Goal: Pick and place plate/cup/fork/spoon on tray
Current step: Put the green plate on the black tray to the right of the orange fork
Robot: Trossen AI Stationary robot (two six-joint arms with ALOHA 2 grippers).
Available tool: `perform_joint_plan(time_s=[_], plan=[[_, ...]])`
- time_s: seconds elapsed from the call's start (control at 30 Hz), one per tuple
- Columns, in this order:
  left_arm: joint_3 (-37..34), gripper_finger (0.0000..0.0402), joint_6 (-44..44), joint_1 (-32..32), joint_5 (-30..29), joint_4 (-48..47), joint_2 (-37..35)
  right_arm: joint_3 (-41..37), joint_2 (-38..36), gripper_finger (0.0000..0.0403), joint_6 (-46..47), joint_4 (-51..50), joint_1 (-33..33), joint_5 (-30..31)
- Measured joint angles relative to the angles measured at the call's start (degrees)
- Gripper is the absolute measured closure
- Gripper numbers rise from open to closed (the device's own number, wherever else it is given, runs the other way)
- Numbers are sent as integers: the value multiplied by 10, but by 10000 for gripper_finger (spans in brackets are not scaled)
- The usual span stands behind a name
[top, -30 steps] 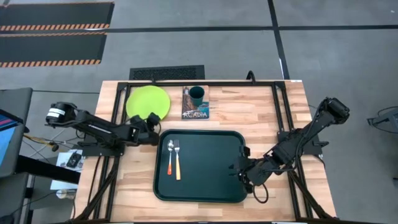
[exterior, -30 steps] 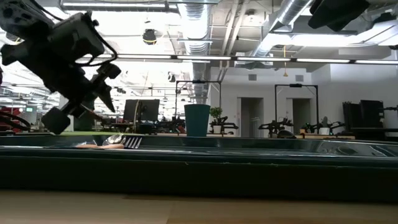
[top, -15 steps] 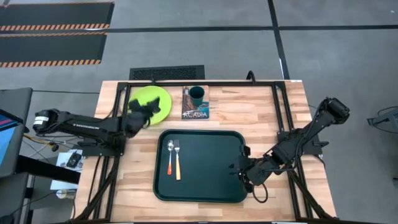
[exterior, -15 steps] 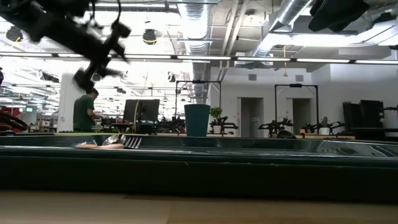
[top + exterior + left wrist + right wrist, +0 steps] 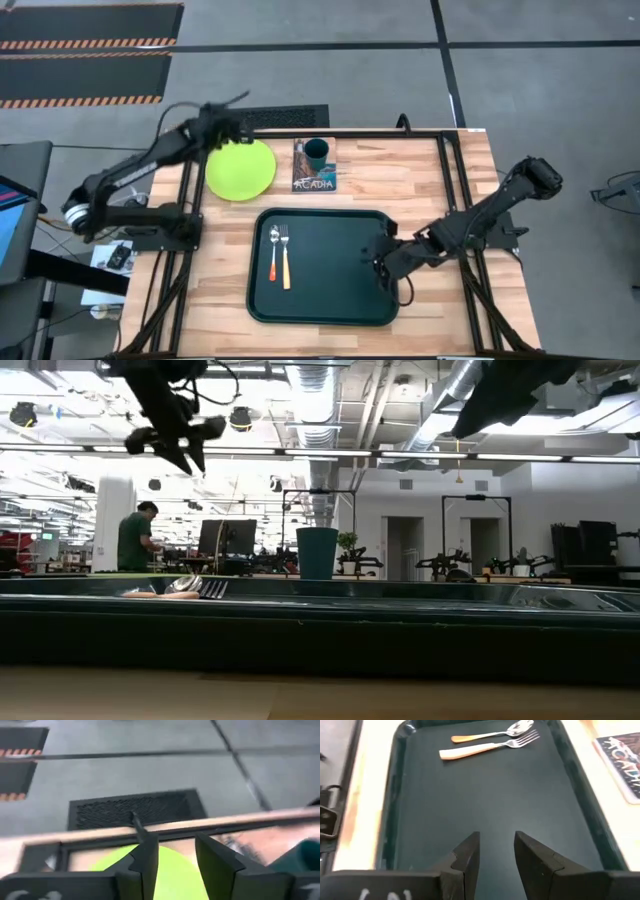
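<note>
One fork (image 5: 285, 258) and one spoon (image 5: 273, 254) on tray (image 5: 330, 305); one plate (image 5: 240, 169), one cup (image 5: 316, 153) off it. Both end effectors, left (image 5: 174, 860) and right (image 5: 496, 854), spread, empty.

The right gripper (image 5: 496, 851) hangs over the bare dark floor of the tray (image 5: 485, 795), its two dark fingers (image 5: 465, 857) parted with an empty gap between them; the jaws hold nothing. At the tray's end farthest from the gripper lie the spoon (image 5: 492, 733) and the fork (image 5: 487, 747), side by side and almost touching, the fork the nearer to the gripper. Both point the same way, metal heads together and handles together. Light wooden desk (image 5: 362, 795) shows along both long sides of the tray. On one side a picture book (image 5: 622, 762) lies flat on the desk just beside the rim.
</note>
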Motion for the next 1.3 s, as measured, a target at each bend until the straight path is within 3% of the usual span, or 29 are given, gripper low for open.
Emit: perform_joint_plan(time_s=[0.1,0.33,0.47,0.6,0.83,1.0,1.3], plan=[[41,258,100,63,58,-12,63,0,0,256,-6,-3,-16,-11],[141,192,174,171,54,-114,222,0,0,262,-6,-21,-40,-15],[176,183,229,213,110,-166,303,0,0,265,-6,-35,-52,-16],[178,186,293,236,114,-192,361,0,0,266,-6,-44,-55,-16],[183,193,377,250,146,-184,386,0,0,266,-5,-56,-55,-15],[184,193,386,272,201,-163,386,0,1,267,-5,-58,-55,-13],[183,194,390,278,231,-160,402,0,1,269,-5,-71,-55,-12]])
